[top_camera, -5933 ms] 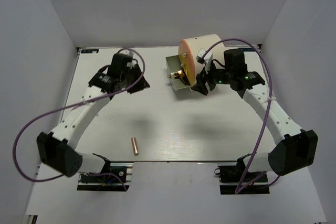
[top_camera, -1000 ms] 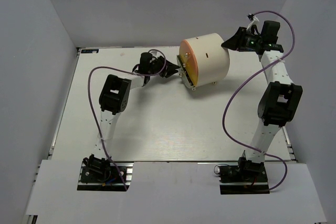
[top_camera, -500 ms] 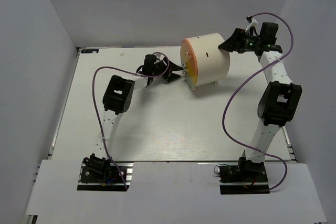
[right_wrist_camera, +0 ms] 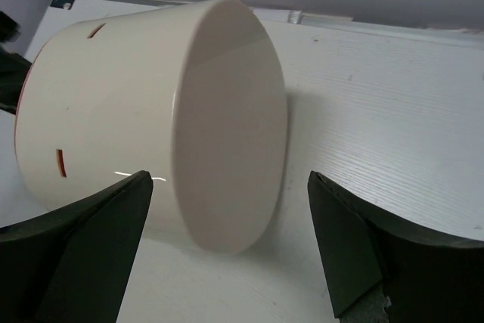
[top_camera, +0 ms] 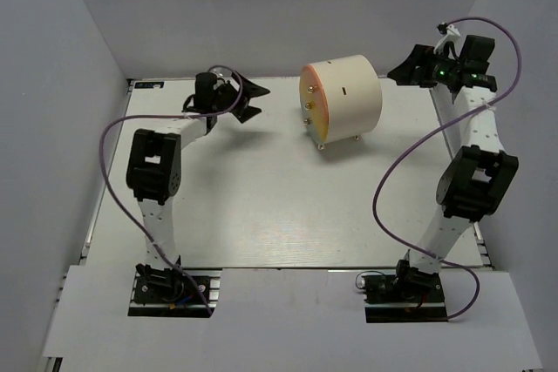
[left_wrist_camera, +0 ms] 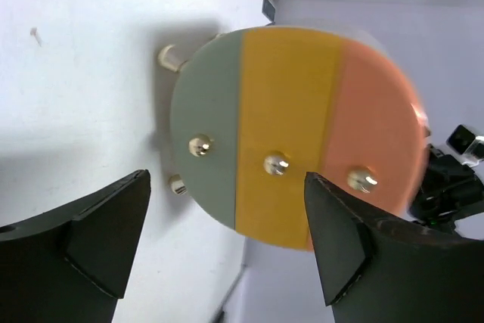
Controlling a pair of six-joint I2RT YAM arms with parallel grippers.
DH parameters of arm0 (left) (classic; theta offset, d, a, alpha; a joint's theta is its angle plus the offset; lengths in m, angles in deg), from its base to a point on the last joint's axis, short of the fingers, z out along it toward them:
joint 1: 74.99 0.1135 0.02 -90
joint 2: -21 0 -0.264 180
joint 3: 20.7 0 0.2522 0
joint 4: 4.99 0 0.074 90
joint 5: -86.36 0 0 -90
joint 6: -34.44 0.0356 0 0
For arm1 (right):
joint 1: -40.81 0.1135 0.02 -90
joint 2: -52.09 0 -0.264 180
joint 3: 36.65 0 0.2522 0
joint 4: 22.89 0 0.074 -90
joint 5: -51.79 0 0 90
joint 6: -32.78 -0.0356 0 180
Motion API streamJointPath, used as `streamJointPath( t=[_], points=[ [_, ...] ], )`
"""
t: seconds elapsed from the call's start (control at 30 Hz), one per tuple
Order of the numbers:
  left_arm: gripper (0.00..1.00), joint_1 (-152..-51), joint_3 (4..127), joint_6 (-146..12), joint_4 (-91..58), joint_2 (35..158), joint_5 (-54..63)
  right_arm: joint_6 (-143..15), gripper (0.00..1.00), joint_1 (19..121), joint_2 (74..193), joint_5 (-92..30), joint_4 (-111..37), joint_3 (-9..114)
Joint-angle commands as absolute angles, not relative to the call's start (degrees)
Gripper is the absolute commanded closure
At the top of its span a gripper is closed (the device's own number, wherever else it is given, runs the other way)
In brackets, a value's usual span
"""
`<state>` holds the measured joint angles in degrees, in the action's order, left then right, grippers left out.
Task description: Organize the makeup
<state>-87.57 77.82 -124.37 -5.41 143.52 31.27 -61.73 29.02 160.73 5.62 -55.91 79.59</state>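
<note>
Your left claw (top_camera: pixel 255 100) stands with jaws apart and empty. It points at the striped face of the cream cylinder (top_camera: pixel 349 98), well apart from it. Your right claw (top_camera: pixel 401 73) is spread too and holds nothing, near the cylinder's blank rear end. The cylinder lies on its side on the bench (top_camera: pixel 261 206). Its three drawer fronts (left_wrist_camera: pixel 287 134) sit flush. No makeup shows in any view, so you cannot tell where it lies.

From here the cylinder (right_wrist_camera: pixel 151 111) has a smooth, cream, slightly glossy shell that looks like plastic to me. Its drawer fronts (left_wrist_camera: pixel 287 134) look matt and painted, each with a shiny brass-coloured metal knob (left_wrist_camera: pixel 276 163). The table (right_wrist_camera: pixel 393 111) under it has a matt white surface with a faint wood grain.
</note>
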Motion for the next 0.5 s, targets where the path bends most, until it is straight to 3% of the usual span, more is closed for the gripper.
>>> streamJointPath(
  t=[0.0, 0.23, 0.47],
  points=[
    [0.06, -87.39, 78.23, -111.22, -17.9, 132.9, 30.72, -52.05, 0.11, 28.94, 152.91, 2.14, -61.86, 80.82],
    [0.02, -88.97, 68.32, -89.59, -29.82, 113.22, 34.06, -47.2, 0.11, 29.12, 142.02, -3.41, -71.01, 70.57],
    [0.02, -88.97, 49.7, -85.26, -28.87, 85.47, 27.12, -49.56, 0.11, 29.38, 123.29, -0.51, -61.54, 52.53]
  ],
)
